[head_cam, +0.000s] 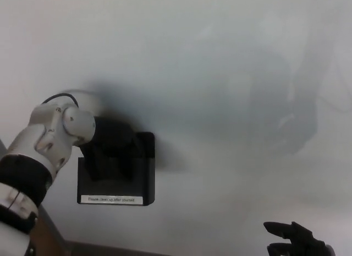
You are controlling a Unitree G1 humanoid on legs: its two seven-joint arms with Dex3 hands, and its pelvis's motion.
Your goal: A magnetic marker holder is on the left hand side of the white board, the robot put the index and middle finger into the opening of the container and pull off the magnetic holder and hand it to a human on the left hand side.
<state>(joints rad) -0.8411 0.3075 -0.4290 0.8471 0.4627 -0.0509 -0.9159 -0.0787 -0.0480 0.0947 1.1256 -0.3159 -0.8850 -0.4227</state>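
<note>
My left hand (113,148) is at the magnetic marker holder (116,176), fingers reaching down into its top opening, hooked on it. The holder sits just below my wrist, back against the white board (220,74), so judging by that it's not pulled off yet. Left to do: pull it free, pass it leftward. My right hand (294,239) hangs idle far off, fingers spread.
</note>
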